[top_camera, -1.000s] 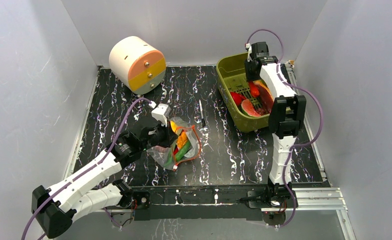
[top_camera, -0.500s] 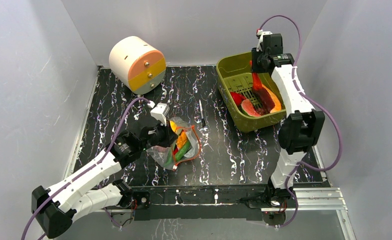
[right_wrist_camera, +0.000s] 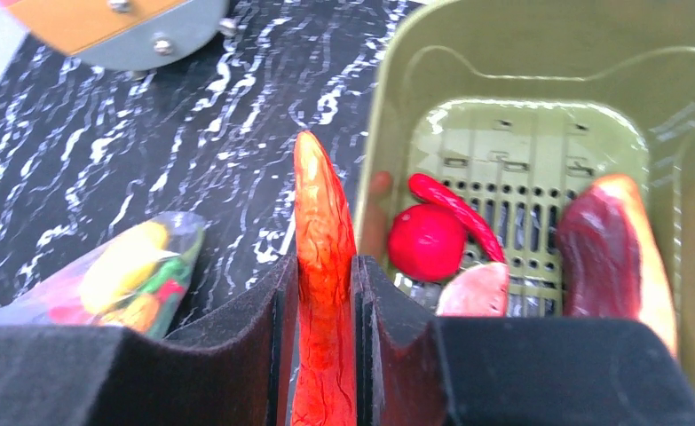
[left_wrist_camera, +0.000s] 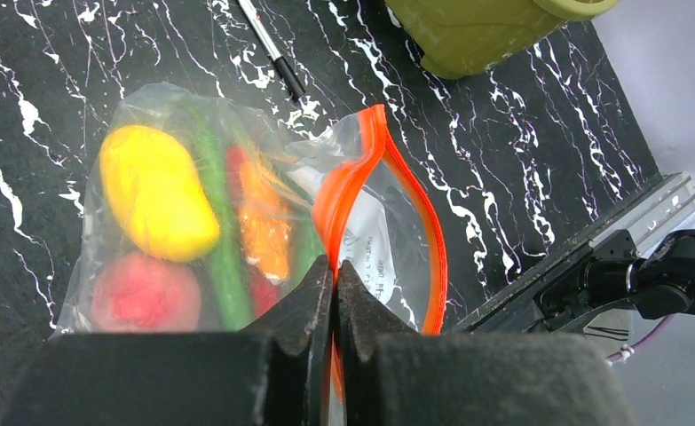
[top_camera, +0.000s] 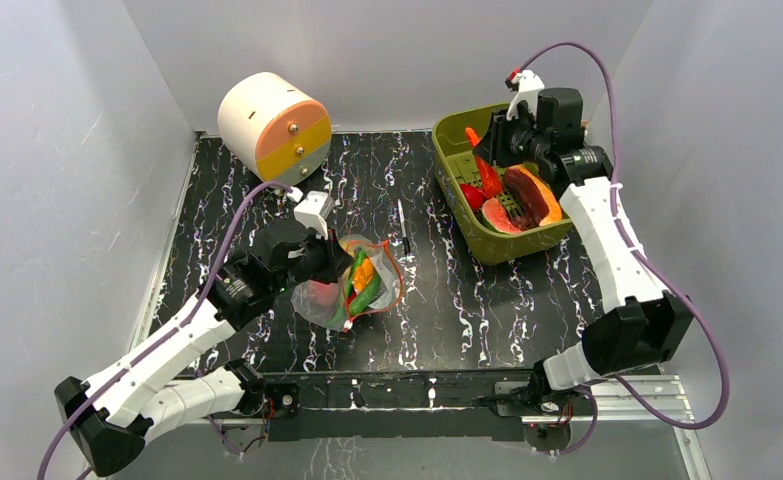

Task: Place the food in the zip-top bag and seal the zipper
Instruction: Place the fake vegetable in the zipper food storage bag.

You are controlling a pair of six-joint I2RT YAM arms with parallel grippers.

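The zip-top bag [top_camera: 359, 287] lies mid-table and holds yellow, orange, green and red food. In the left wrist view the bag [left_wrist_camera: 175, 222] shows its orange-red zipper [left_wrist_camera: 406, 186] gaping open. My left gripper [left_wrist_camera: 335, 271] is shut on the near side of the zipper strip; it also shows in the top view [top_camera: 337, 262]. My right gripper [right_wrist_camera: 324, 266] is shut on a long orange-red chili [right_wrist_camera: 323, 231], held above the olive-green tub [top_camera: 457, 135]; the chili [top_camera: 485, 172] and gripper [top_camera: 502, 150] show from above. More food lies in the tub: a red ball [right_wrist_camera: 425, 241], a thin red chili [right_wrist_camera: 454, 213], pink and dark-red pieces.
A thin black pen-like stick [top_camera: 404, 228] lies between bag and tub. A cream, orange and grey drum [top_camera: 272, 128] stands at the back left. White walls close in the table on three sides.
My right arm has lifted the long orange-red chili out of the tub and swung it leftward. My left gripper has raised the bag's mouth slightly.
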